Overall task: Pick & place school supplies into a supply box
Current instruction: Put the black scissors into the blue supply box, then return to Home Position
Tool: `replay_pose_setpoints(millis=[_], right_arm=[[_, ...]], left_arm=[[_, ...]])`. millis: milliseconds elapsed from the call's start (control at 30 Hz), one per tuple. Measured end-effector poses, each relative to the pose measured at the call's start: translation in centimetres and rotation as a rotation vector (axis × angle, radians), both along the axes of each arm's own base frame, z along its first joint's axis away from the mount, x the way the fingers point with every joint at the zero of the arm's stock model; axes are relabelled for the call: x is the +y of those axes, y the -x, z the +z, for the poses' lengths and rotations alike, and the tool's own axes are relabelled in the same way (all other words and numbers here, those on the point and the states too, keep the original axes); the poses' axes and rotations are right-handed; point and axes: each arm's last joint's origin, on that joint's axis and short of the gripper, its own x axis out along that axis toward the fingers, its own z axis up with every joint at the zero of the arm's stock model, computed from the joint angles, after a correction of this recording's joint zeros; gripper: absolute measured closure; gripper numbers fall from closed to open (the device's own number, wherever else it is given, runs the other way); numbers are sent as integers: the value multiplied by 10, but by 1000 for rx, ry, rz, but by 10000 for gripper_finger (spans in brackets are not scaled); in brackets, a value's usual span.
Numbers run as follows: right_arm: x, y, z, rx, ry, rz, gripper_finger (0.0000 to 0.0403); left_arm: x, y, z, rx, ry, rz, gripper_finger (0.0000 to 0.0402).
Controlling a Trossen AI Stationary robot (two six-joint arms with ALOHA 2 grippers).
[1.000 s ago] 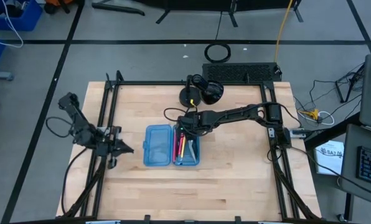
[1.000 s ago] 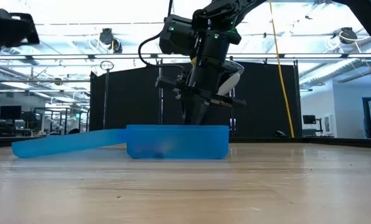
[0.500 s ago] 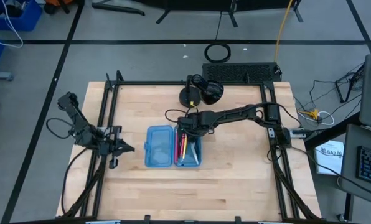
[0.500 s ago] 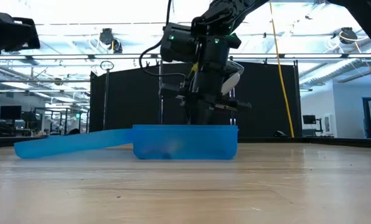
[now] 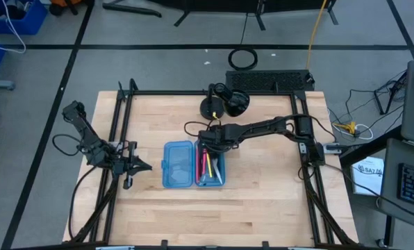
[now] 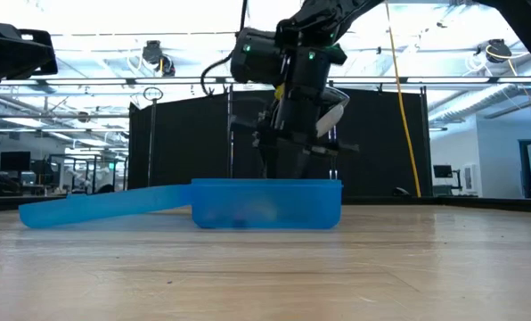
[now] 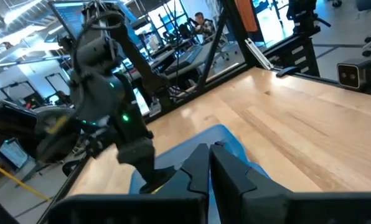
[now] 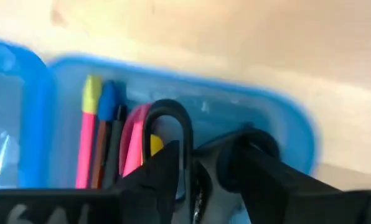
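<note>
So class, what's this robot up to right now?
The right gripper hangs over the far end of the open blue supply box, right where a pair of black-handled scissors lies among the pens already in the box's right half. Its jaws look parted. The left gripper waits shut at the table's left edge.

Left gripper (image 5: 139, 166) shut — right gripper (image 5: 205, 144) parted.

black desk lamp (image 5: 221, 104) on table (image 5: 262, 201)
</note>
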Motion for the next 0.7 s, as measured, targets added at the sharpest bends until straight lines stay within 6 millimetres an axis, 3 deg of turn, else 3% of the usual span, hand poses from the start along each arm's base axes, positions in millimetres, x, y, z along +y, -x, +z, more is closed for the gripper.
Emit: replay_pose_setpoints(millis=[233,500,600,700], right_arm=[[4,-2,6,-14,59,44,266],[11,-15,33,-59,146,145,292],[13,-22,50,-94,202,258,300],[26,-28,73,-128,323,490,308]], left_arm=[[0,0,0,2,14,0,395],[-1,0,0,5,22,-29,377],[-1,0,0,5,23,-46,376],[-1,0,0,7,34,-45,376]])
